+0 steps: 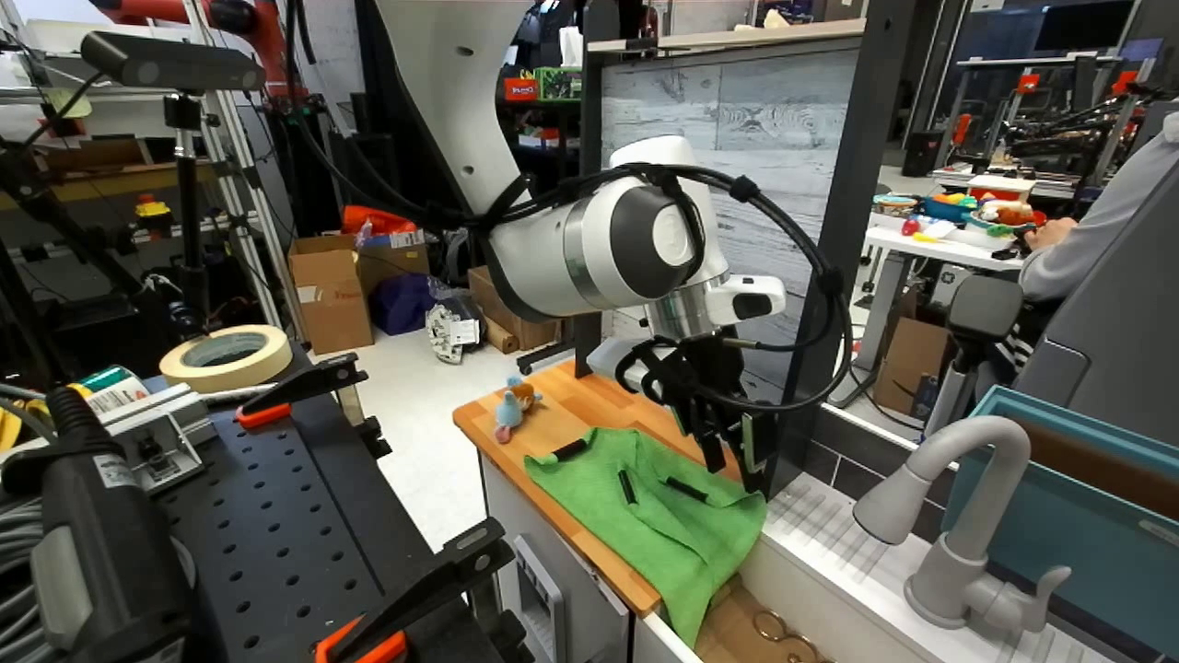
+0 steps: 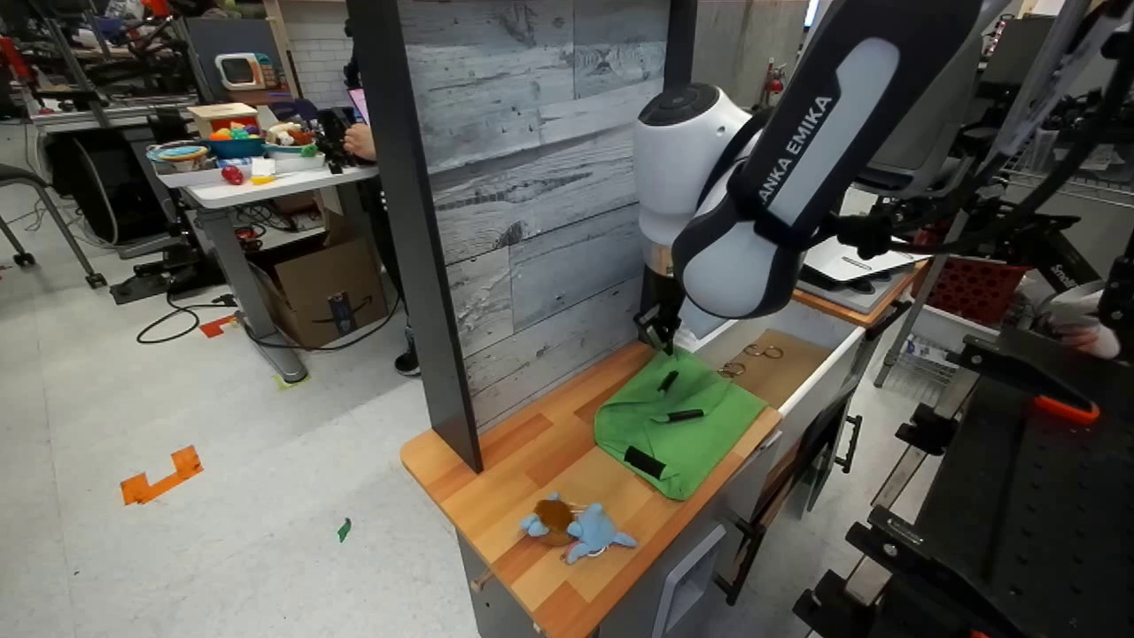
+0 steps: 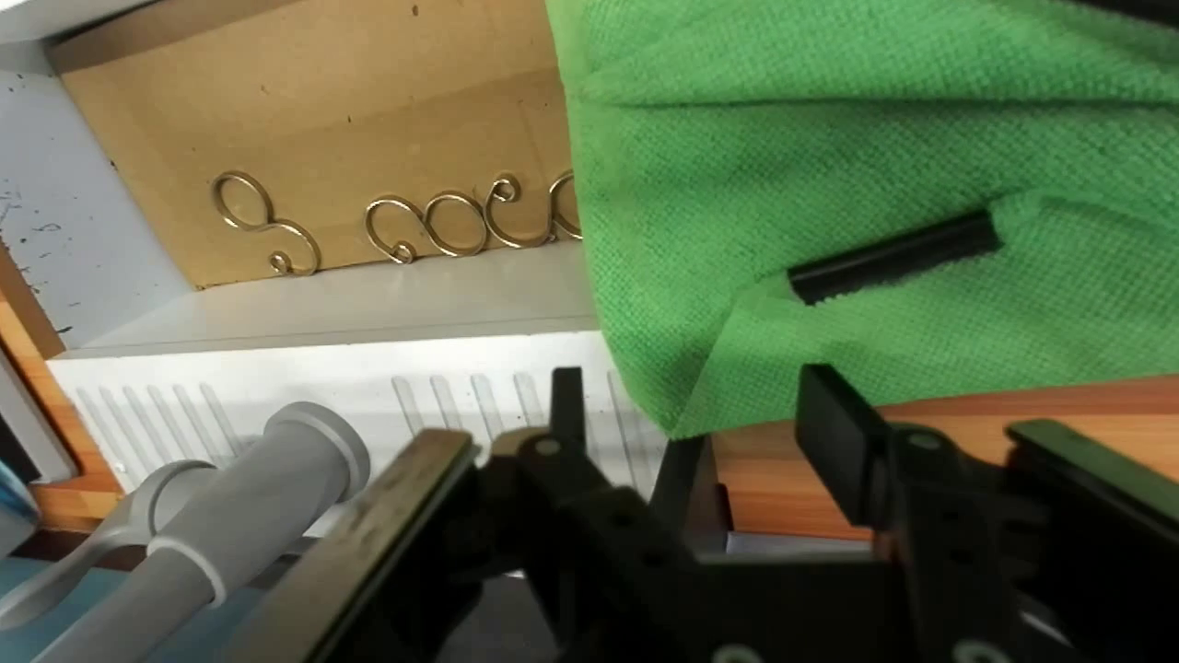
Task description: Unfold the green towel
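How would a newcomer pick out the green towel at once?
Find the grey plank panel; at its foot is a wooden tabletop. The green towel lies there, one end overhanging the white basin. Unlike the small plush toys nearby, it is broad green cloth bearing three black strips.

The towel [image 3: 829, 157] is rough, matt cloth (the tabletop [image 2: 532, 461], smooth wood).

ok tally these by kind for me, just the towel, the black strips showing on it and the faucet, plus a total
Green towel: 1
Black strips on the towel: 3
Faucet: 1
Total: 5
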You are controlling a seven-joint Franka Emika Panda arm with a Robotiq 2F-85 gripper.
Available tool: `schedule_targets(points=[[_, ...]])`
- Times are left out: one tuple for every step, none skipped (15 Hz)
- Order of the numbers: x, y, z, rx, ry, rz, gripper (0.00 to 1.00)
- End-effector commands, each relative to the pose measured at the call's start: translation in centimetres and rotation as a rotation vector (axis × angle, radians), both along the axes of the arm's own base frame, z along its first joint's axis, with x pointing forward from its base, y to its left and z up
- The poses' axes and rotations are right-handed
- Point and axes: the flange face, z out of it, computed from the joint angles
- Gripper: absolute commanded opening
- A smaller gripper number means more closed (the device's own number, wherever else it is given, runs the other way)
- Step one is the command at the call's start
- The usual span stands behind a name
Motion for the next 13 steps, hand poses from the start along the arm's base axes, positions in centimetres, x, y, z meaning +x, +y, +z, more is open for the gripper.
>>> schedule_targets(points=[[-3.5,2.4,2.1,-0.009,-0.003,0.026,0.91],[-5.0,3.6,2.2,-0.009,0.007,0.059,0.98],[-6.3,4.9,2.2,-0.006,0.021,0.104,1.00],[-7.8,6.1,2.2,0.007,0.024,0.138,1.00],[-9.3,7.6,2.2,0.024,0.025,0.174,1.00],[-11.0,9.1,2.3,0.044,0.025,0.211,1.00],[-12.8,10.6,2.4,0.060,0.021,0.240,1.00],[-15.0,12.1,2.2,0.073,0.033,0.274,1.00],[-11.2,10.5,0.7,0.045,0.023,0.218,1.00],[-12.5,11.4,0.6,0.049,0.034,0.226,1.00],[-12.6,11.8,0.5,0.049,0.034,0.224,1.00],[-12.3,11.6,0.5,0.048,0.029,0.222,1.00],[-12.0,11.3,0.6,0.047,0.025,0.219,1.00]])
